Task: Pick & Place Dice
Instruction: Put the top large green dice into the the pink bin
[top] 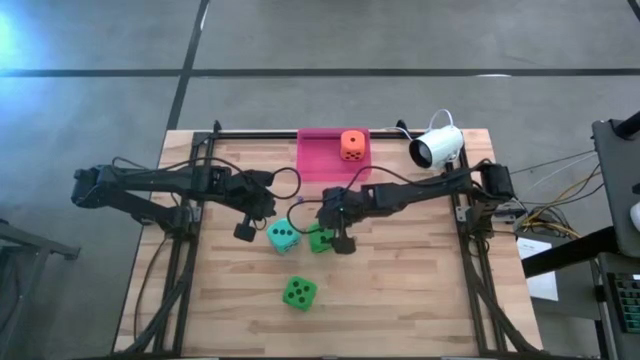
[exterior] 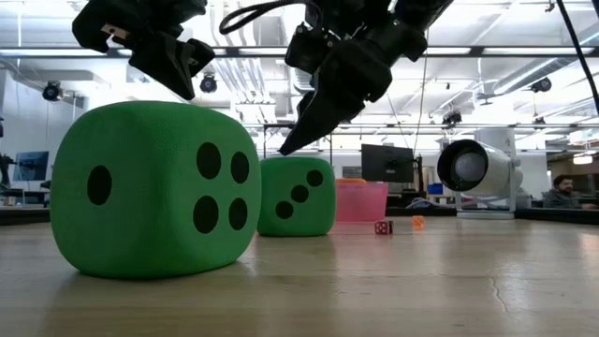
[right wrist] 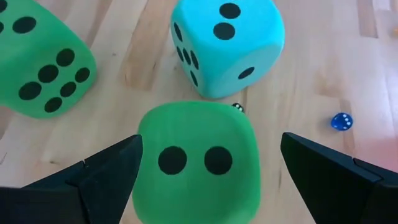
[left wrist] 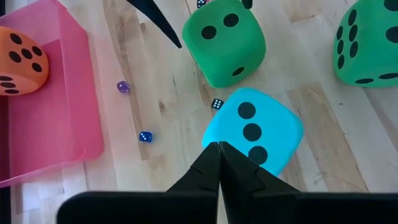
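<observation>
A bright green die [right wrist: 196, 158] rests on the wooden table [top: 400, 290] below the open fingers of my right gripper [right wrist: 211, 144]. The fingers are still above it, not touching it. A teal die [top: 282, 236] lies just left of it, and another green die [top: 299, 293] lies nearer the front edge. The orange die [top: 352, 146] sits in a pink tray [top: 320, 160] at the far edge. My left gripper [top: 243, 231] hangs shut above the table, left of the teal die [left wrist: 255, 130].
A white camera [top: 437, 147] stands at the far right of the table. Tiny dice lie on the wood near the tray: a purple one [left wrist: 123, 87] and a blue one [left wrist: 145, 136]. Black frame rails [top: 180, 260] run along both sides.
</observation>
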Available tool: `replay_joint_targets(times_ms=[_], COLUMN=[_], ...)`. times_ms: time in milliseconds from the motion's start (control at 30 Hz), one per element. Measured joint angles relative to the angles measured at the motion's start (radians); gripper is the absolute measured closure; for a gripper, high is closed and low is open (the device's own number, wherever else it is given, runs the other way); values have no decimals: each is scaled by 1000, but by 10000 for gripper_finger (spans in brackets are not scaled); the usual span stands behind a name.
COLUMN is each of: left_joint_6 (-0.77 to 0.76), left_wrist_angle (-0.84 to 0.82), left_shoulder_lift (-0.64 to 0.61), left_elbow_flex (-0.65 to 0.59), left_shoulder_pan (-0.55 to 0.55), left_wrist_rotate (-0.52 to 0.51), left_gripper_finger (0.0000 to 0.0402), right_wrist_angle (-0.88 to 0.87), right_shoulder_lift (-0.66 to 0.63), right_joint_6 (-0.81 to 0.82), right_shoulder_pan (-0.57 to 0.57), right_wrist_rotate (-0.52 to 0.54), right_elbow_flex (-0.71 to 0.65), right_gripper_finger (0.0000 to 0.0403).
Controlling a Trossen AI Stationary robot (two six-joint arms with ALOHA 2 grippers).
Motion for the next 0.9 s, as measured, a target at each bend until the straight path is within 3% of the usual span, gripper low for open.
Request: replay_joint_targets(times_ms=[300,900], left_joint_6=[0,3], left_wrist_angle=[0,0], left_shoulder_lift=[0,0], left_elbow_flex=[0,0], left_shoulder_pan=[0,0], left_wrist_rotate=[0,0], left_gripper_finger=[394,394], right_wrist_angle=[37,4], right_shoulder_lift=[57,11], right_joint_6=[16,4], right_shoulder_pan=[5,42], right_wrist_rotate=[-19,3], right_elbow_flex=[3,3], right_gripper_finger=[23,23])
